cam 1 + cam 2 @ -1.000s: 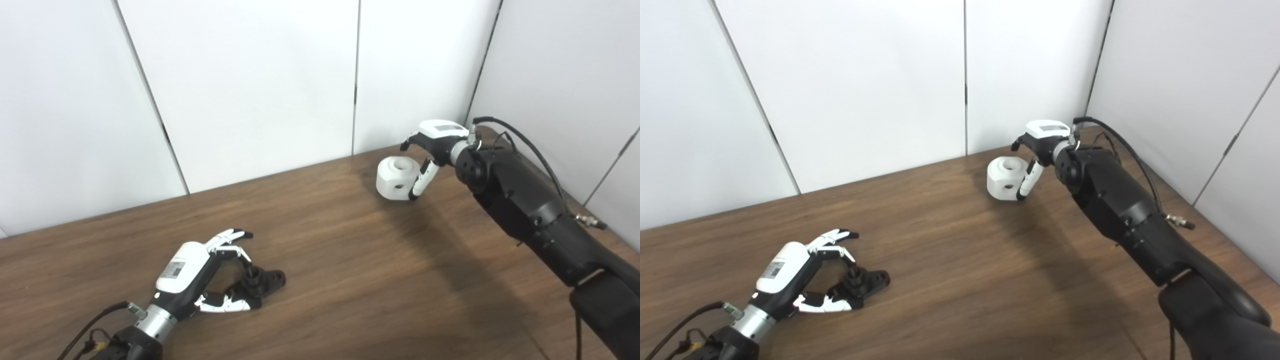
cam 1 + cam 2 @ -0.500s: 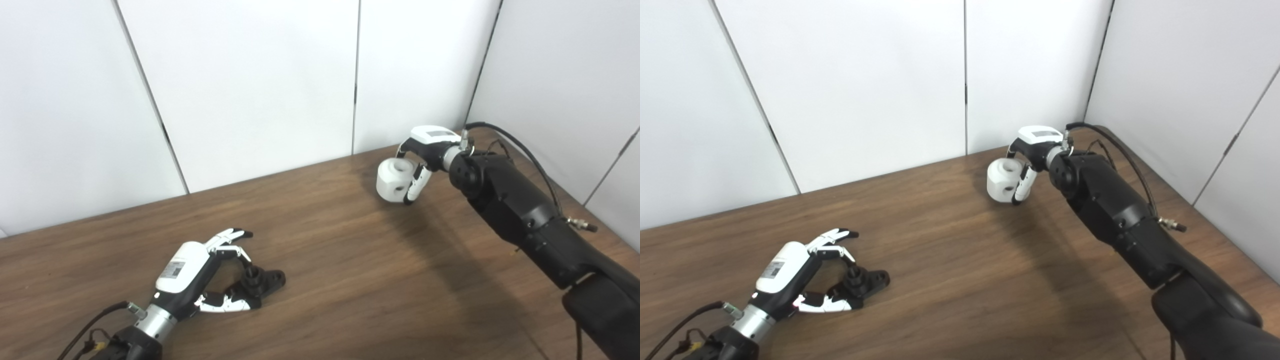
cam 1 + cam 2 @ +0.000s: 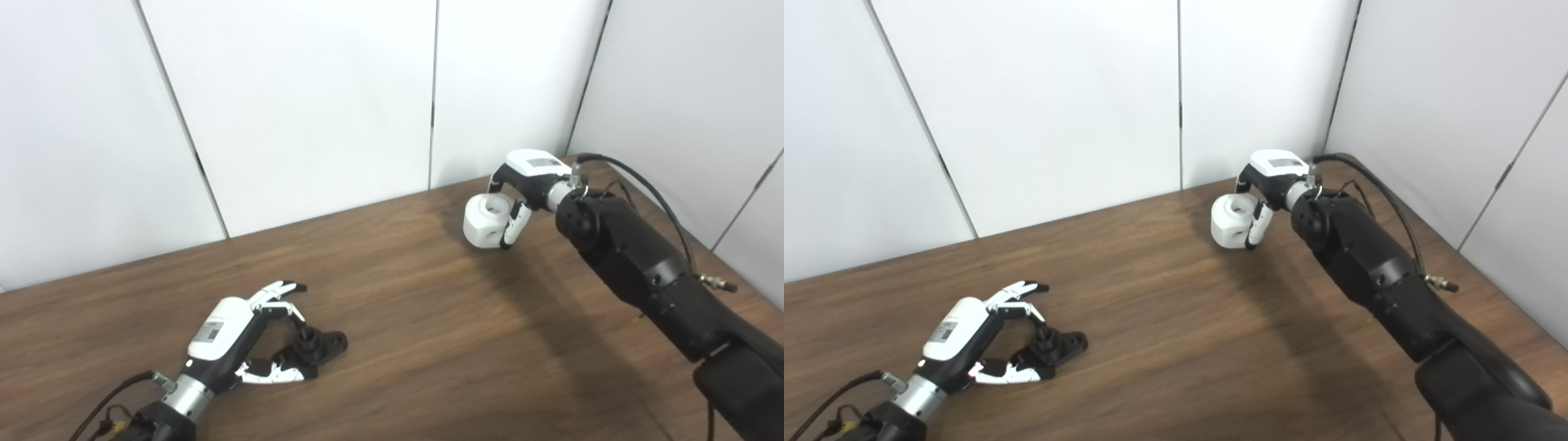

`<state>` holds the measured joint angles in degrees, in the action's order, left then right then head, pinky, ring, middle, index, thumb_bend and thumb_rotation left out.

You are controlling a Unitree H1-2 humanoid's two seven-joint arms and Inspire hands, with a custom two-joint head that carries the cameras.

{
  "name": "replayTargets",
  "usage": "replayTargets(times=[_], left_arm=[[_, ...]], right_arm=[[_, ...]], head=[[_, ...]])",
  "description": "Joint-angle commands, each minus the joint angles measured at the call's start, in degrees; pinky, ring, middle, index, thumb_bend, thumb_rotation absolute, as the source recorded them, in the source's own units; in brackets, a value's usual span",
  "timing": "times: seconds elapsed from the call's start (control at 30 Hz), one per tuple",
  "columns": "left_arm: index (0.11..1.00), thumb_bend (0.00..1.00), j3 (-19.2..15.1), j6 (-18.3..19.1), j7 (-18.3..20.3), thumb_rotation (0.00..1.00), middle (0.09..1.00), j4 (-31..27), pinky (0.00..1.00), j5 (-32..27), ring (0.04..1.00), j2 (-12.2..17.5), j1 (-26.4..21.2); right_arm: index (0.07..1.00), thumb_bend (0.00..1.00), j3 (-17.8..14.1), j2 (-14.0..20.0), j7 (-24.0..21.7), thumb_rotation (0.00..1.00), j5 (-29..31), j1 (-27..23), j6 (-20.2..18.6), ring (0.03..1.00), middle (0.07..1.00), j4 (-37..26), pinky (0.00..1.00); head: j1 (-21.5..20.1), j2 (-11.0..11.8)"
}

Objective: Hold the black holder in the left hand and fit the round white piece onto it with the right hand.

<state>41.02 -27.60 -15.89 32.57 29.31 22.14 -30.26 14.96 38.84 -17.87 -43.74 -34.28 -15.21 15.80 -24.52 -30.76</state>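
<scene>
The black holder (image 3: 320, 346) lies flat on the wooden table (image 3: 429, 343) at the front left, its short peg pointing up. My left hand (image 3: 242, 337) rests on the table to the left of it, holding it with a curled finger on the peg and the thumb at the holder's base. At the back right, the round white piece (image 3: 486, 220), with a hole on top and one in its side, sits in my right hand (image 3: 520, 190). That hand is shut on the piece, fingers over its far side and thumb (image 3: 1257, 220) on its near side. I cannot tell whether the piece touches the table.
White wall panels (image 3: 306, 110) close off the table at the back and on the right. A black cable (image 3: 643, 184) loops over my right forearm. Bare wood lies between the two hands.
My right hand has closed its fingers and thumb around the white piece, which tilted slightly. The left hand and the holder have not moved. The view has shifted a little.
</scene>
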Motion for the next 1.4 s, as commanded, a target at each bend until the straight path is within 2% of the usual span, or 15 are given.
replayTargets(times=[0.0, 0.17, 0.4, 0.57, 0.67, 0.77, 0.9, 1.07, 1.37], left_arm=[[0.488, 0.52, 1.4, 0.7, 3.5, 0.07, 0.875, 3.1, 0.72, 1.6, 0.905, 1.6, 4.4], [0.488, 0.52, 1.1, 0.7, 3.8, 0.07, 0.873, 2.9, 0.72, 1.8, 0.906, 1.4, 4.3], [0.488, 0.52, 0.7, 0.7, 3.6, 0.07, 0.871, 3.1, 0.71, 2.6, 0.901, 1.0, 4.3], [0.488, 0.52, -0.2, 0.7, 4.3, 0.07, 0.872, 2.5, 0.71, 3.5, 0.902, 0.6, 4.6], [0.488, 0.52, -1.0, 0.8, 4.9, 0.07, 0.869, 1.9, 0.70, 4.1, 0.899, 0.3, 4.9], [0.489, 0.52, -2.1, 1.0, 5.9, 0.07, 0.875, 1.3, 0.70, 4.7, 0.905, -0.3, 5.3], [0.488, 0.52, -3.4, 1.6, 6.7, 0.07, 0.871, 0.5, 0.70, 5.7, 0.901, -1.0, 5.7], [0.488, 0.52, -4.8, 2.7, 8.5, 0.07, 0.876, -0.8, 0.71, 6.3, 0.909, -1.6, 6.3], [0.488, 0.52, -6.5, 4.2, 10.4, 0.07, 0.881, -2.9, 0.71, 7.7, 0.907, -2.9, 6.9]], right_arm=[[0.482, 0.52, -1.2, 1.4, 2.4, 0.13, -0.5, -2.5, 1.6, 0.832, 0.746, -2.4, 0.88], [0.481, 0.52, -1.5, 1.7, 5.1, 0.13, -0.4, -2.5, 4.5, 0.786, 0.724, -2.4, 0.81], [0.480, 0.52, -3.1, 1.2, 5.6, 0.13, 1.1, -1.9, 5.8, 0.799, 0.724, -5.2, 0.84], [0.480, 0.52, -3.9, 0.9, 1.4, 0.13, 3.8, -1.7, 4.0, 0.795, 0.735, -9.3, 0.80], [0.480, 0.52, -3.9, 0.9, -2.7, 0.13, 4.7, -1.9, 1.3, 0.812, 0.744, -12.1, 0.81], [0.481, 0.52, -3.9, 0.8, -7.2, 0.13, 5.6, -2.0, -2.1, 0.835, 0.757, -15.8, 0.86], [0.482, 0.52, -3.7, 0.6, -11.1, 0.13, 6.2, -2.1, -4.6, 0.834, 0.760, -19.4, 0.85], [0.481, 0.52, -2.9, 0.1, -15.3, 0.13, 6.2, -2.6, -7.6, 0.798, 0.760, -22.9, 0.78], [0.480, 0.52, -2.9, -0.7, -19.1, 0.13, 9.9, -3.0, -8.1, 0.782, 0.763, -26.1, 0.75]], head=[[0.0, -0.1], [0.6, -0.3], [2.7, -1.2], [5.0, -1.7], [6.8, -2.2], [8.6, -2.7], [10.6, -3.1], [12.1, -3.5], [16.3, -4.6]])
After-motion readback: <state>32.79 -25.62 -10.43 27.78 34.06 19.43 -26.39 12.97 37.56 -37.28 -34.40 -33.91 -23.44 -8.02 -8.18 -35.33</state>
